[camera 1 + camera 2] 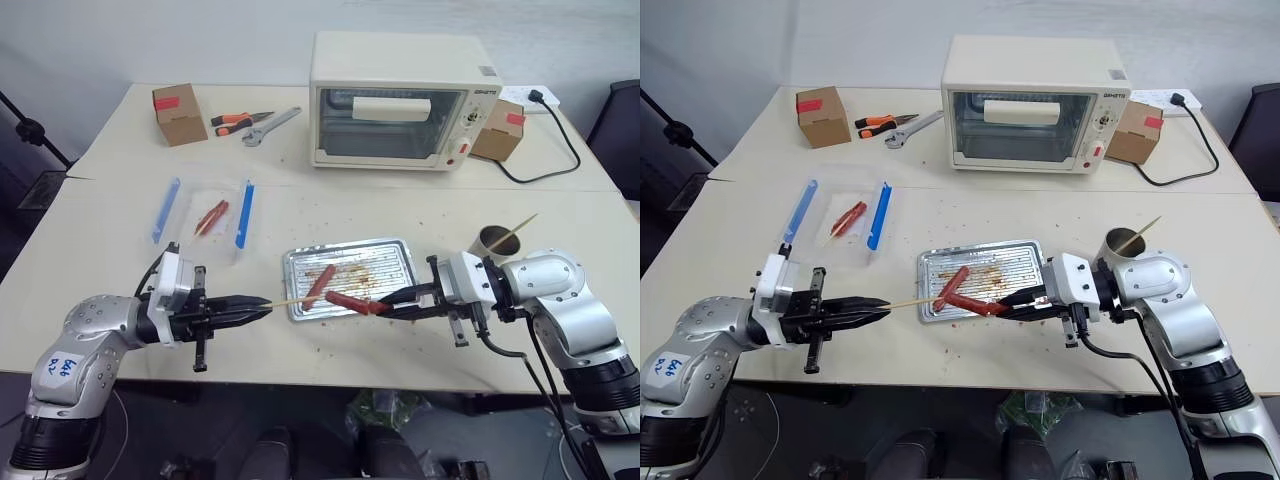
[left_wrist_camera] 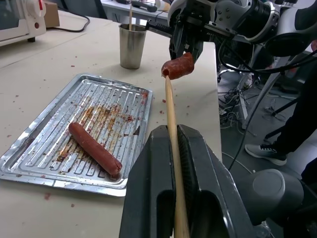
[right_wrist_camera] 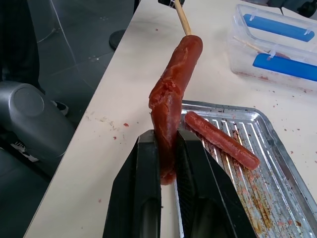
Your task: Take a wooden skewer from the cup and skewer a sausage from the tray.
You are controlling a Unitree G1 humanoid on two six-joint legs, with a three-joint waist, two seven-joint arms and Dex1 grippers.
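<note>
My left gripper [image 1: 262,309] is shut on a thin wooden skewer [image 2: 171,114] held level and pointing right. The skewer tip touches the end of a dark red sausage [image 3: 173,94], whose skin is torn in the middle. My right gripper [image 1: 385,303] is shut on that sausage's other end and holds it above the front edge of the silver tray [image 1: 392,252]. A second sausage [image 1: 320,282] lies in the tray. The metal cup [image 1: 492,240] stands behind my right wrist with another skewer [image 1: 518,228] sticking out.
A clear plastic box with blue side bars [image 1: 205,215] holding sausages sits left of the tray. At the back stand a toaster oven [image 1: 400,100], two cardboard boxes [image 1: 178,113] [image 1: 500,130], and a wrench with pliers [image 1: 265,122]. A black cable [image 1: 560,150] runs at the right.
</note>
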